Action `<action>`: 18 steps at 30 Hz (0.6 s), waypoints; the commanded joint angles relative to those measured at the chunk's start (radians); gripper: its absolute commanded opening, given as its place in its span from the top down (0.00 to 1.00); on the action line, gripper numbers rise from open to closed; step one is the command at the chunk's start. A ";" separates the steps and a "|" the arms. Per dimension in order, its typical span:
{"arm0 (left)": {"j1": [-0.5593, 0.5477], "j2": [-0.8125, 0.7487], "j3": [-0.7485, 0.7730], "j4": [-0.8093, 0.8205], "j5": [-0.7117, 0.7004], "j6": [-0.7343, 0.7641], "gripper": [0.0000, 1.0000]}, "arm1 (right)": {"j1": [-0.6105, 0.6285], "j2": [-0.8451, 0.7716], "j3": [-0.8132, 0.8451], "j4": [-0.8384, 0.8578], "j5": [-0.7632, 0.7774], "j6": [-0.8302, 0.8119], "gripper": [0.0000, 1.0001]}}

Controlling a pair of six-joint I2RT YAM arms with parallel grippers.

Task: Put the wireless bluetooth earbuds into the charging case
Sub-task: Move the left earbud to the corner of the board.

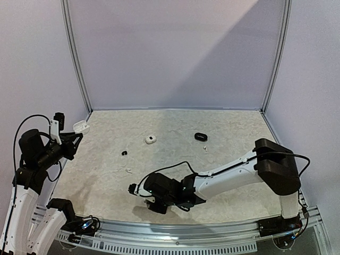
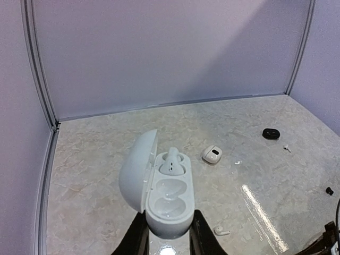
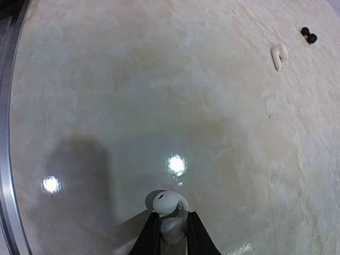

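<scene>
Here, a glossy white oval charging case point(image 2: 169, 204) with its lid swung open is grasped at its lower end by the left gripper point(image 2: 168, 240), whose jaws are clenched against its sides. The case is held above the pale marbled tabletop point(image 2: 106, 159), close to the left wall. A seated white earbud point(image 2: 171, 159) is lodged in the case's upper socket.

The right gripper point(image 3: 170, 234) is held low over the table near the front edge. A small glossy white stemmed earbud point(image 3: 169, 204) is pinched between its closed jaws, with the rounded head protruding ahead of the fingertips. Whether this earbud touches the surface cannot be told.

Farther out, a loose white earbud point(image 3: 278, 54) and a tiny black earbud point(image 3: 308, 35) are seen lying near each other. At mid-table a small closed white case point(image 1: 150, 139) and a black oval case point(image 1: 200, 137) are set well apart. Another little white earbud point(image 1: 205, 148) lies just beside the black one.
</scene>
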 commanded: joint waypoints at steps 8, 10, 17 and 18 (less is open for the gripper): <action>-0.008 0.004 -0.019 0.025 0.036 0.010 1.00 | -0.007 -0.105 -0.092 -0.158 0.038 -0.037 0.74; -0.008 0.005 -0.018 0.027 0.039 0.010 1.00 | -0.006 -0.100 -0.070 -0.170 0.037 -0.037 0.69; -0.008 0.007 -0.013 0.024 0.054 0.018 1.00 | -0.037 -0.146 0.012 -0.254 -0.086 -0.012 0.48; -0.008 0.007 -0.012 0.024 0.055 0.021 1.00 | -0.050 -0.168 0.018 -0.261 -0.124 -0.001 0.46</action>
